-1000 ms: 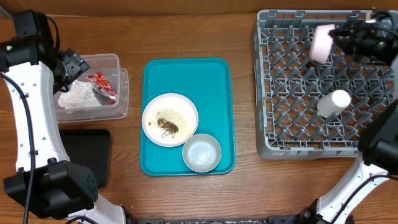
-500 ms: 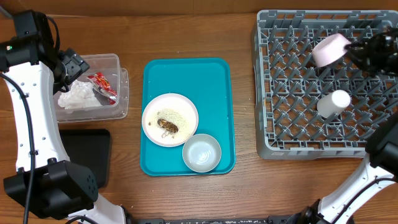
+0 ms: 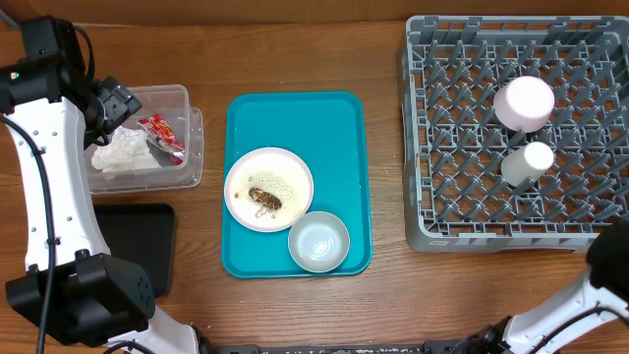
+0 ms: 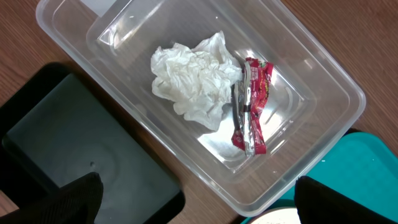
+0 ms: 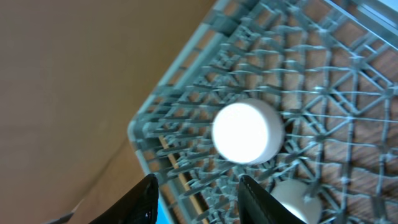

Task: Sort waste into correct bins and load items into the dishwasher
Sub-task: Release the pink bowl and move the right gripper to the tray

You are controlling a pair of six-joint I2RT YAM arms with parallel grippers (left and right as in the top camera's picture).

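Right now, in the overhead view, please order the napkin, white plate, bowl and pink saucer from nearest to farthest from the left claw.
1. Napkin, in the tub by the left claw.
2. White plate, on the teal tray.
3. Bowl, the tray's front-right corner.
4. Pink saucer, in the rack.

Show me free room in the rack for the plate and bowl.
The rack is bare across its left half and along its near edge, left of and below the saucer and cup. Crowded only around those two.
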